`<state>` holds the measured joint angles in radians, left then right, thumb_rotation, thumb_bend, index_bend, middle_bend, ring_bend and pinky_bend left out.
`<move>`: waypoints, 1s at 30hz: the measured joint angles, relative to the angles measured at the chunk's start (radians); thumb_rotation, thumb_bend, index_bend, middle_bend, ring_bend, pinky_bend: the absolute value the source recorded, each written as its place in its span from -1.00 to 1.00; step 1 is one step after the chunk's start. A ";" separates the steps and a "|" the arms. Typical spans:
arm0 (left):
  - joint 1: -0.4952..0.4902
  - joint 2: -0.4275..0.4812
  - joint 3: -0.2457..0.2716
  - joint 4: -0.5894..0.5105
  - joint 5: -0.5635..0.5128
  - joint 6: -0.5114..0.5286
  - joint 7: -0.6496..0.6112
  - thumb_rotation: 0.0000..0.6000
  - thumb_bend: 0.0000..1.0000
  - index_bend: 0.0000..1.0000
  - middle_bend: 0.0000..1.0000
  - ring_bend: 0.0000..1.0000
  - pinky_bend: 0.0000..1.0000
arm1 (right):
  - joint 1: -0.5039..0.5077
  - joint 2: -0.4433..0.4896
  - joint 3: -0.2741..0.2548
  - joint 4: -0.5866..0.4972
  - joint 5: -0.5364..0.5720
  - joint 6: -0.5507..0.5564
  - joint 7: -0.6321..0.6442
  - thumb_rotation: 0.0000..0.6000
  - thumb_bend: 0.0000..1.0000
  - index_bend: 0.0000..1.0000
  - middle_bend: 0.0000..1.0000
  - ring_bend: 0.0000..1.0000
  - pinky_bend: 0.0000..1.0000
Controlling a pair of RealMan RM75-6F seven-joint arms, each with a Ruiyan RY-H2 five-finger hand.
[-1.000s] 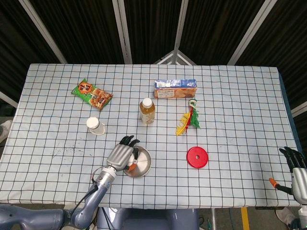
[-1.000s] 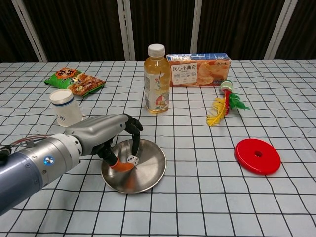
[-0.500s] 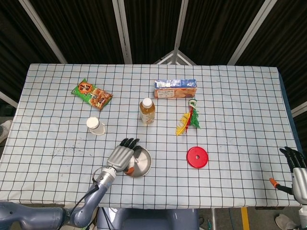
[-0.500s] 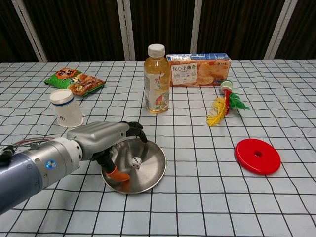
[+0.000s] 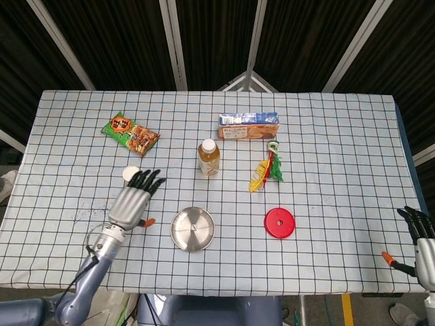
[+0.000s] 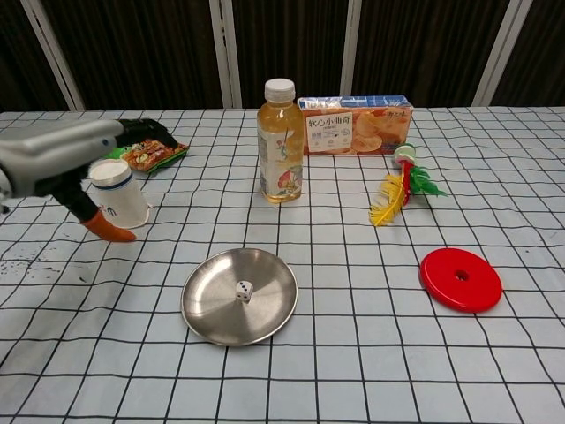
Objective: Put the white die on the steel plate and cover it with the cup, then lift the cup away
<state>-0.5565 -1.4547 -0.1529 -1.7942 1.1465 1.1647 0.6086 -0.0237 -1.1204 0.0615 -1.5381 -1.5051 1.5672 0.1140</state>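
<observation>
The left hand (image 5: 131,202) hangs over the cup (image 6: 117,194), fingers (image 5: 145,180) spread and straight, gripping nothing; from here I cannot tell if they brush its rim. The die (image 6: 243,290) sits alone on the plate (image 6: 265,314). Far right, at the table edge (image 5: 326,294), the right hand (image 5: 422,243) holds nothing, fingers slightly apart.

The checked-cloth surface (image 6: 371,353) carries a round steel plate (image 6: 265,309), white paper cup (image 6: 119,199), clear tea bottle (image 6: 280,146), orange biscuit box (image 6: 355,125), green snack packet (image 5: 130,133), feathered shuttlecock (image 6: 402,185) and red plastic disc (image 6: 460,279).

Head looks steeply down; chest views low, nearer.
</observation>
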 measured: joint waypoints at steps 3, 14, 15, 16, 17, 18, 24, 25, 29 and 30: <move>0.006 0.071 -0.011 -0.002 0.002 0.005 0.001 1.00 -0.72 -0.79 -1.00 -1.00 -0.90 | -0.003 0.004 -0.002 -0.010 -0.005 0.006 -0.009 1.00 -0.89 -0.66 -0.72 -0.74 -1.00; -0.088 0.098 -0.072 0.109 -0.185 -0.118 0.078 1.00 -0.71 -0.80 -0.98 -1.00 -0.90 | -0.002 0.004 -0.005 -0.014 0.001 -0.005 -0.021 1.00 -0.89 -0.66 -0.72 -0.74 -1.00; -0.097 0.094 -0.076 0.120 -0.203 -0.125 0.087 1.00 -0.71 -0.80 -0.98 -1.00 -0.90 | -0.002 0.003 -0.005 -0.013 0.004 -0.008 -0.021 1.00 -0.89 -0.66 -0.72 -0.74 -1.00; -0.106 0.089 -0.079 0.133 -0.220 -0.131 0.096 1.00 -0.71 -0.80 -0.96 -1.00 -0.89 | -0.001 0.003 -0.005 -0.011 0.008 -0.012 -0.021 1.00 -0.89 -0.66 -0.72 -0.74 -1.00; -0.117 0.079 -0.084 0.149 -0.245 -0.139 0.107 1.00 -0.70 -0.80 -0.95 -1.00 -0.87 | -0.001 0.003 -0.005 -0.010 0.010 -0.016 -0.021 1.00 -0.89 -0.66 -0.72 -0.74 -1.00; -0.126 0.071 -0.088 0.160 -0.263 -0.144 0.114 1.00 -0.68 -0.80 -0.93 -1.00 -0.85 | 0.000 0.003 -0.005 -0.010 0.013 -0.019 -0.022 1.00 -0.89 -0.66 -0.72 -0.74 -1.00; -0.178 0.019 -0.098 0.223 -0.351 -0.156 0.168 1.00 -0.53 -0.73 -0.79 -0.88 -0.73 | 0.004 -0.001 -0.003 -0.004 0.022 -0.030 -0.025 1.00 -0.89 -0.66 -0.72 -0.74 -1.00; -0.182 0.015 -0.097 0.229 -0.359 -0.154 0.177 1.00 -0.53 -0.73 -0.78 -0.88 -0.73 | 0.004 -0.002 -0.003 -0.003 0.024 -0.033 -0.024 1.00 -0.89 -0.66 -0.72 -0.74 -1.00; -0.196 0.007 -0.092 0.242 -0.404 -0.150 0.205 1.00 -0.52 -0.68 -0.73 -0.83 -0.71 | 0.005 -0.004 -0.003 0.002 0.028 -0.038 -0.023 1.00 -0.89 -0.66 -0.72 -0.74 -1.00; -0.198 0.006 -0.091 0.244 -0.415 -0.150 0.210 1.00 -0.51 -0.66 -0.70 -0.80 -0.67 | 0.006 -0.005 -0.002 0.002 0.028 -0.039 -0.023 1.00 -0.89 -0.66 -0.72 -0.74 -1.00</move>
<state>-0.7550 -1.4486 -0.2441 -1.5505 0.7316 1.0149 0.8184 -0.0177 -1.1250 0.0591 -1.5365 -1.4767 1.5278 0.0912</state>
